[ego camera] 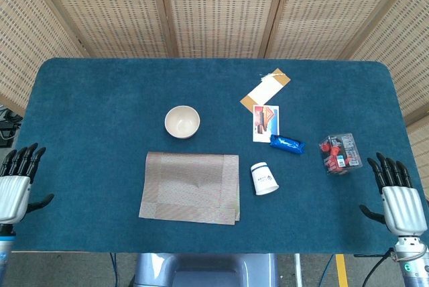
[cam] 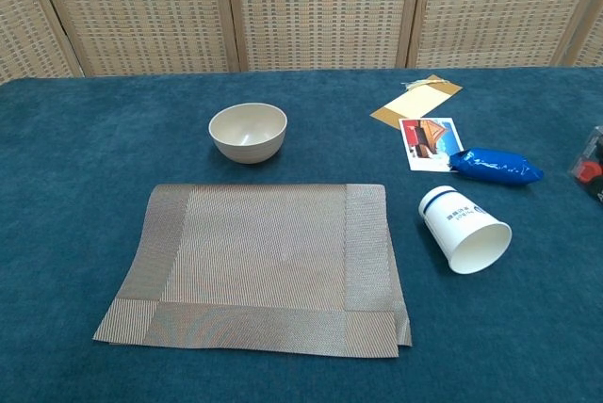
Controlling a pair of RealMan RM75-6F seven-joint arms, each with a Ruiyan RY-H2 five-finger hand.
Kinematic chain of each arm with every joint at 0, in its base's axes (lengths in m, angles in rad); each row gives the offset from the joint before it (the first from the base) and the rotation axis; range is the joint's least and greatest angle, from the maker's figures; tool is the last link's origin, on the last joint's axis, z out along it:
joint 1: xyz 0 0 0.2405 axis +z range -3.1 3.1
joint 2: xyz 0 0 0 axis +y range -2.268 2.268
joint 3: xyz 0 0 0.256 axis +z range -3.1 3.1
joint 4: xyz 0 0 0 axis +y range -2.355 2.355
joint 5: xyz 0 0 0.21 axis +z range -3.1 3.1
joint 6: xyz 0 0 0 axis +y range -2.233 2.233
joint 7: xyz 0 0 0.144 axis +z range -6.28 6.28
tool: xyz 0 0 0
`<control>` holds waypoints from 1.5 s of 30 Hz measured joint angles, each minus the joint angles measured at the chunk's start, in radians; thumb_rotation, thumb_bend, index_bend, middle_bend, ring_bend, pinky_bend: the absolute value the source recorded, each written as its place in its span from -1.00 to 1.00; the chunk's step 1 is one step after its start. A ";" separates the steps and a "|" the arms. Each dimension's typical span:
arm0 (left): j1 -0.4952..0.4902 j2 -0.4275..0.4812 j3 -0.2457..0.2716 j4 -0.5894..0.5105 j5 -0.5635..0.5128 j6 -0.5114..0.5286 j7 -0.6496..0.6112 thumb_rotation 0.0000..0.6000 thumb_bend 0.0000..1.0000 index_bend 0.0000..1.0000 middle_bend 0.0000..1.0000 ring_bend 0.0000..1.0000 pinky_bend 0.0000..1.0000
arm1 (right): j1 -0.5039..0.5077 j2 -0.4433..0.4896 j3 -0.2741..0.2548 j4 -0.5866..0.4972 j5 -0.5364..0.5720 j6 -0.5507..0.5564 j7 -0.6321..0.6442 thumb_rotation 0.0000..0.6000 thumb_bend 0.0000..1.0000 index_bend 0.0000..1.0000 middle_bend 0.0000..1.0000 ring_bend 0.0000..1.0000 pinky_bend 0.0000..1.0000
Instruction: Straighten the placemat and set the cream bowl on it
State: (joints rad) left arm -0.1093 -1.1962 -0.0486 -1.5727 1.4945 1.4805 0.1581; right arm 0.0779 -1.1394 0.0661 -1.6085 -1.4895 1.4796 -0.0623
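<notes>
Two hands sit at the near corners of the blue table (ego camera: 100, 112), one on each side. The left hand (ego camera: 15, 186) hangs over the near-left edge with its fingers straight and spread, holding nothing. The right hand (ego camera: 400, 200) sits over the near-right edge the same way, fingers apart and empty. Neither shows in the chest view.

Between them, nearest the front edge, lies one placemat (cam: 259, 266), flat on the cloth and turned slightly out of square with the table edge. Just right of it one white paper cup (cam: 464, 230) lies on its side, its mouth facing the near edge. One clear packet with red contents (ego camera: 339, 153) lies near the right hand.

Further back, one cream bowl (cam: 248, 132) stands upright on the cloth just beyond the placemat's far edge, apart from it. To the right lie one blue wrapped packet (cam: 495, 167), one picture card (cam: 430, 142) and, farthest, one tan envelope (cam: 415, 101).
</notes>
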 measured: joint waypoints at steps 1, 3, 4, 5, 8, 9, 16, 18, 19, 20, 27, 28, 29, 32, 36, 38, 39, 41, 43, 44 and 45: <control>-0.003 -0.004 0.001 0.001 0.003 -0.002 0.005 1.00 -0.93 -0.99 -1.00 -1.00 -1.00 | 0.000 0.001 -0.001 -0.001 -0.002 0.001 0.002 1.00 -0.95 -0.83 -1.00 -1.00 -1.00; -0.012 -0.013 0.000 -0.001 0.008 -0.010 0.015 1.00 -0.93 -0.94 -1.00 -1.00 -1.00 | -0.001 0.002 -0.003 -0.002 -0.004 0.000 0.004 1.00 -0.95 -0.83 -1.00 -1.00 -1.00; -0.017 -0.015 -0.001 -0.003 0.008 -0.016 0.020 1.00 -0.91 -0.92 -1.00 -1.00 -1.00 | -0.001 0.003 -0.003 -0.003 -0.004 -0.002 0.005 1.00 -0.95 -0.83 -1.00 -1.00 -1.00; -0.025 -0.018 -0.004 -0.006 0.008 -0.025 0.028 1.00 -0.88 -0.87 -1.00 -1.00 -1.00 | 0.000 0.004 -0.005 -0.004 -0.004 -0.006 0.005 1.00 -0.95 -0.83 -1.00 -1.00 -1.00; -0.057 -0.024 -0.017 -0.029 0.003 -0.061 0.062 1.00 -0.77 -0.76 -1.00 -1.00 -1.00 | 0.001 0.006 -0.009 -0.008 -0.008 -0.011 0.007 1.00 -0.95 -0.83 -1.00 -1.00 -1.00; -0.071 -0.027 -0.025 -0.039 0.002 -0.074 0.071 1.00 -0.74 -0.72 -1.00 -1.00 -1.00 | 0.001 0.007 -0.011 -0.010 -0.011 -0.013 0.008 1.00 -0.95 -0.83 -1.00 -1.00 -1.00; -0.183 -0.080 -0.093 -0.099 -0.057 -0.185 0.199 1.00 -0.56 -0.53 -1.00 -1.00 -1.00 | 0.001 0.017 -0.018 -0.019 -0.022 -0.016 0.028 1.00 -0.95 -0.83 -1.00 -1.00 -1.00; -0.214 -0.104 -0.111 -0.106 -0.082 -0.211 0.243 1.00 -0.54 -0.52 -1.00 -1.00 -1.00 | 0.001 0.022 -0.018 -0.021 -0.021 -0.017 0.040 1.00 -0.95 -0.83 -1.00 -1.00 -1.00; -0.229 -0.117 -0.120 -0.108 -0.095 -0.223 0.262 1.00 -0.53 -0.51 -1.00 -1.00 -1.00 | 0.001 0.024 -0.018 -0.022 -0.020 -0.017 0.045 1.00 -0.95 -0.83 -1.00 -1.00 -1.00; -0.255 -0.142 -0.134 -0.109 -0.117 -0.244 0.292 1.00 -0.53 -0.50 -1.00 -1.00 -1.00 | 0.001 0.027 -0.017 -0.022 -0.019 -0.018 0.053 1.00 -0.95 -0.83 -1.00 -1.00 -1.00; -0.379 -0.266 -0.192 -0.068 -0.248 -0.343 0.420 1.00 -0.53 -0.44 -1.00 -1.00 -1.00 | 0.004 0.046 -0.011 -0.020 -0.003 -0.031 0.107 1.00 -0.95 -0.83 -1.00 -1.00 -1.00; -0.398 -0.286 -0.200 -0.055 -0.266 -0.355 0.438 1.00 -0.52 -0.43 -1.00 -1.00 -1.00 | 0.004 0.048 -0.009 -0.019 0.002 -0.035 0.114 1.00 -0.95 -0.83 -1.00 -1.00 -1.00; -0.424 -0.315 -0.211 -0.035 -0.287 -0.369 0.460 1.00 -0.52 -0.41 -1.00 -1.00 -1.00 | 0.005 0.051 -0.007 -0.017 0.010 -0.040 0.123 1.00 -0.95 -0.83 -1.00 -1.00 -1.00; -0.488 -0.388 -0.235 0.030 -0.341 -0.402 0.501 1.00 -0.52 -0.31 -1.00 -1.00 -1.00 | 0.010 0.055 0.002 -0.008 0.035 -0.056 0.143 1.00 -0.95 -0.83 -1.00 -1.00 -1.00; -0.564 -0.479 -0.264 0.127 -0.398 -0.431 0.533 1.00 -0.52 -0.25 -1.00 -1.00 -1.00 | 0.016 0.060 0.014 0.006 0.063 -0.077 0.164 1.00 -0.96 -0.83 -1.00 -1.00 -1.00; -0.599 -0.520 -0.277 0.182 -0.417 -0.442 0.541 1.00 -0.52 -0.25 -1.00 -1.00 -1.00 | 0.019 0.062 0.019 0.013 0.074 -0.085 0.174 1.00 -0.96 -0.83 -1.00 -1.00 -1.00; -0.614 -0.537 -0.282 0.207 -0.424 -0.445 0.543 1.00 -0.52 -0.25 -1.00 -1.00 -1.00 | 0.020 0.062 0.020 0.016 0.078 -0.088 0.177 1.00 -0.96 -0.83 -1.00 -1.00 -1.00; -0.646 -0.573 -0.291 0.264 -0.438 -0.455 0.548 1.00 -0.52 -0.24 -1.00 -1.00 -1.00 | 0.022 0.062 0.023 0.021 0.085 -0.096 0.182 1.00 -0.96 -0.83 -1.00 -1.00 -1.00; -0.672 -0.601 -0.298 0.314 -0.450 -0.464 0.550 1.00 -0.52 -0.21 -1.00 -1.00 -1.00 | 0.024 0.063 0.024 0.025 0.093 -0.105 0.192 1.00 -0.96 -0.83 -1.00 -1.00 -1.00; -0.688 -0.618 -0.301 0.346 -0.456 -0.470 0.551 1.00 -0.52 -0.19 -1.00 -1.00 -1.00 | 0.025 0.063 0.026 0.028 0.099 -0.113 0.199 1.00 -0.96 -0.83 -1.00 -1.00 -1.00; -0.702 -0.636 -0.304 0.379 -0.462 -0.475 0.550 1.00 -0.52 -0.18 -1.00 -1.00 -1.00 | 0.027 0.064 0.027 0.030 0.104 -0.118 0.203 1.00 -0.96 -0.83 -1.00 -1.00 -1.00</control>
State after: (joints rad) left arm -0.8112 -1.8318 -0.3529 -1.1935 1.0327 1.0057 0.7078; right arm 0.1048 -1.0757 0.0934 -1.5781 -1.3852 1.3616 0.1409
